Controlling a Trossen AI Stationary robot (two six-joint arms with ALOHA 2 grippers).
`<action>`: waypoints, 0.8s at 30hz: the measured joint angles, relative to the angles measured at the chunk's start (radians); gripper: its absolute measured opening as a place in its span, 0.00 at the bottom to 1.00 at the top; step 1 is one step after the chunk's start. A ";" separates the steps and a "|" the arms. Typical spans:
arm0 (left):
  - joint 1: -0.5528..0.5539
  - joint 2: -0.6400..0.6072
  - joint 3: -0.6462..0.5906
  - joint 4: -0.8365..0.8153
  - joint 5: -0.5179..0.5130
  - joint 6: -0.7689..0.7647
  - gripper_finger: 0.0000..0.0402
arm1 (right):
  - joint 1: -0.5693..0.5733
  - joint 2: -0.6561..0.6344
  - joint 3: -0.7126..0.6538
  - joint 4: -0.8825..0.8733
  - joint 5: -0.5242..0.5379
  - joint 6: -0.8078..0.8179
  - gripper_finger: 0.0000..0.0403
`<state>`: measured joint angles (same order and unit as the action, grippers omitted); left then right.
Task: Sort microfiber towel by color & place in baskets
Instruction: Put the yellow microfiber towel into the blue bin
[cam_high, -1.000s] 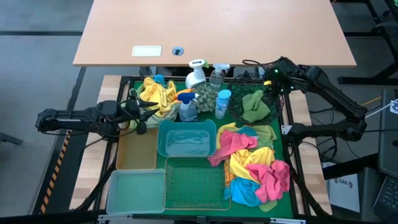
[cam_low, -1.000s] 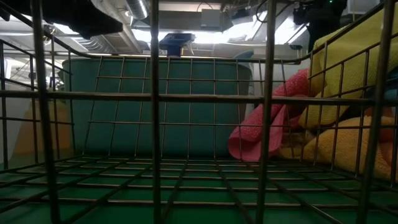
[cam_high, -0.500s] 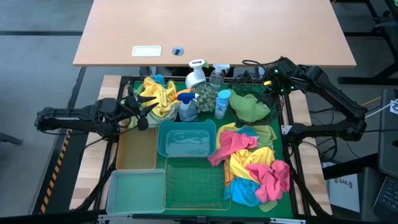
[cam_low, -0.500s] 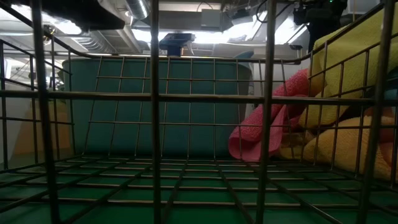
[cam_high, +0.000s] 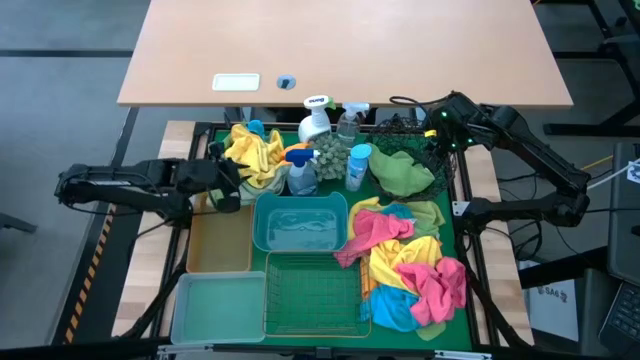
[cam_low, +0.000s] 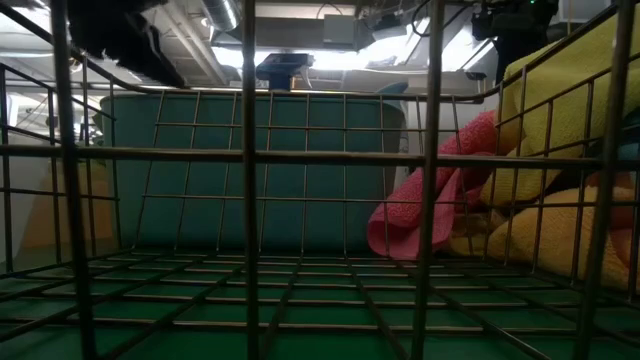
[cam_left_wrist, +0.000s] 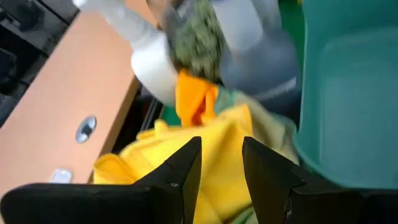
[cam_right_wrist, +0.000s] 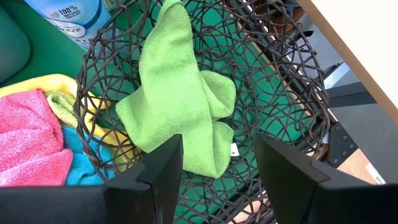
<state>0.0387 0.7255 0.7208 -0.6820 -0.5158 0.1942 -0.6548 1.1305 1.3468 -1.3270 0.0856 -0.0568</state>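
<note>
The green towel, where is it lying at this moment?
In the high view, the green towel lies inside the round black wire-mesh basket at the table's far right, beside the spray bottles, below the open right gripper.

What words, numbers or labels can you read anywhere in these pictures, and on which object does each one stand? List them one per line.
"100%" on the label of the light-blue-capped bottle, seen from the right wrist.
The smaller print under it on that label: too blurred to read.
White spray bottle, green mark on its cap: too small to read.
White tag on the green towel: too small to read.
White label on the far table: unreadable.
</note>
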 joint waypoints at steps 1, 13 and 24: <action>0.000 0.016 0.000 0.000 -0.015 0.001 0.28 | 0.000 0.000 0.000 0.000 0.000 0.000 0.49; 0.001 0.153 0.000 0.002 -0.137 0.002 0.28 | 0.000 0.000 0.000 0.000 0.000 0.000 0.49; 0.029 0.200 0.001 0.085 -0.137 -0.006 0.02 | 0.000 0.000 0.000 0.000 0.000 0.000 0.49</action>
<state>0.0681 0.9254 0.7213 -0.5966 -0.6531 0.1878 -0.6548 1.1305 1.3472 -1.3266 0.0853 -0.0570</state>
